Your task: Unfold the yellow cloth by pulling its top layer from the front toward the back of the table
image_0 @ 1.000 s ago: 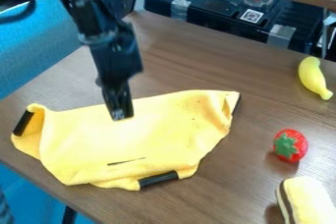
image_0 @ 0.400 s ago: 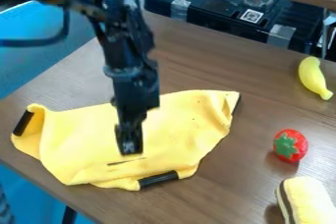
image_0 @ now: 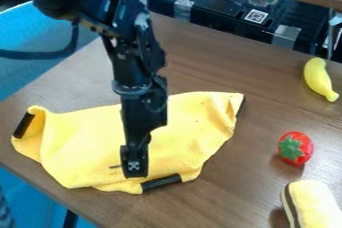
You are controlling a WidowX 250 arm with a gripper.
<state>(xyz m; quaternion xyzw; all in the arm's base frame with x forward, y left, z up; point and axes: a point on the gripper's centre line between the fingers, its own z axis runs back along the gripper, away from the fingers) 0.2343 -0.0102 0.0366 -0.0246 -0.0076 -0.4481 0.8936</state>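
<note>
On the left, a black cable (image_0: 37,55) loops beside the arm. The yellow cloth (image_0: 80,144) lies rumpled on the brown wooden table (image_0: 220,62), its left end, with a black strip (image_0: 23,125), near the table's slanting left edge. The gripper (image_0: 135,167) points down over the cloth's near middle, just beside the short black strip (image_0: 161,183) on its near hem; I can't tell whether it touches the fabric, or whether the jaws stand wide or narrow. Behind the far edge sits a black case (image_0: 200,9) with two round fittings. Right of the cloth, a stretch of wood separates it from a toy strawberry (image_0: 306,147). The toy cake slice (image_0: 315,204) sits nearer me, cut off at the corner, and the toy banana (image_0: 316,77) lies farther back, well apart from the cloth.
</note>
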